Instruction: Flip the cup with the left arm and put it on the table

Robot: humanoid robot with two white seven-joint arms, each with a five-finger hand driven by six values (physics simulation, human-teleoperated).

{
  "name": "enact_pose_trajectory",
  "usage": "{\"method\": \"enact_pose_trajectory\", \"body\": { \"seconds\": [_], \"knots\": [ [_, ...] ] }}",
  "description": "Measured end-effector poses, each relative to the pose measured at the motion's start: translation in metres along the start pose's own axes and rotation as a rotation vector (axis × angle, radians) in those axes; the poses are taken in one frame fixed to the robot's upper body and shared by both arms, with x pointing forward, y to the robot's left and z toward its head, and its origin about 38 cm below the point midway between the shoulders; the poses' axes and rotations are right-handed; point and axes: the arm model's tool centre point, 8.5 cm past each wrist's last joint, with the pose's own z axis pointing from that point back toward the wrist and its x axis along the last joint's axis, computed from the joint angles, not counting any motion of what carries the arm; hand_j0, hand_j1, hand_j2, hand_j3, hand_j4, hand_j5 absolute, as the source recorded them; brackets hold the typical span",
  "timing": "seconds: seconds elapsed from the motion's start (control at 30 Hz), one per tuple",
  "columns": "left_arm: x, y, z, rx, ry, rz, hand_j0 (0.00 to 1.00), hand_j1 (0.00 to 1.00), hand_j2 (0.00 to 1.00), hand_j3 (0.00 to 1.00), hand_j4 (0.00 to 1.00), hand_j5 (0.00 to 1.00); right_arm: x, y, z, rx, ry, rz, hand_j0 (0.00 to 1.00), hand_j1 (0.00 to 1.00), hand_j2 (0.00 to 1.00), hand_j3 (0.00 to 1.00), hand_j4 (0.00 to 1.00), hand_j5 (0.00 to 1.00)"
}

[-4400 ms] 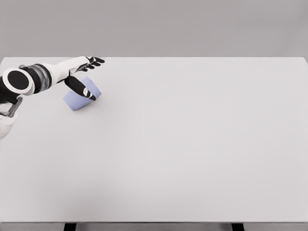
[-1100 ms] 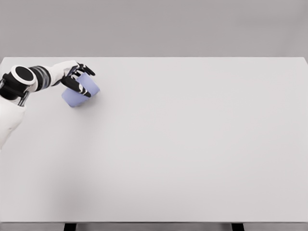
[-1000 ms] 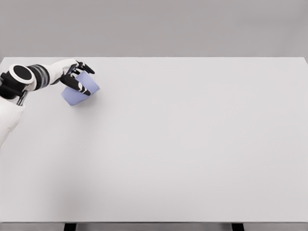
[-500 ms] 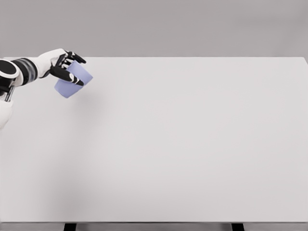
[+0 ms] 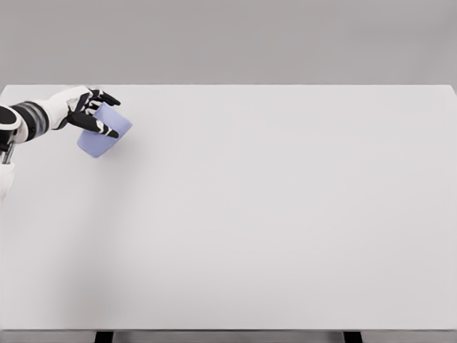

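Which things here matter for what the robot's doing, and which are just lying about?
In the job: left robot hand, closed around the tilted light blue cup; the white table, where the cup goes.

Lying about: nothing else shows.

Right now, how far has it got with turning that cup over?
Done: the left robot hand has its fingers wrapped around the pale blue plastic cup. In hand: the cup is held tilted at the white table's far left. Left: finishing the flip and setting it down.
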Motion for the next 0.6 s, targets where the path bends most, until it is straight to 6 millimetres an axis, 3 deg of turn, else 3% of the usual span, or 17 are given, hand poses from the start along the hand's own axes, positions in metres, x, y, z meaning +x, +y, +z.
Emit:
{"method": "enact_pose_trajectory", "body": {
  "seconds": [0.6],
  "knots": [
    [-0.0086, 0.0106, 0.0087, 0.032, -0.017, 0.055, 0.61, 0.61, 0.61, 0.61, 0.61, 0.61, 0.0001, 0.0000, 0.0000, 0.000, 0.000, 0.000, 1.00, 1.00, 1.00, 1.00, 1.00, 1.00]
  ]
}}
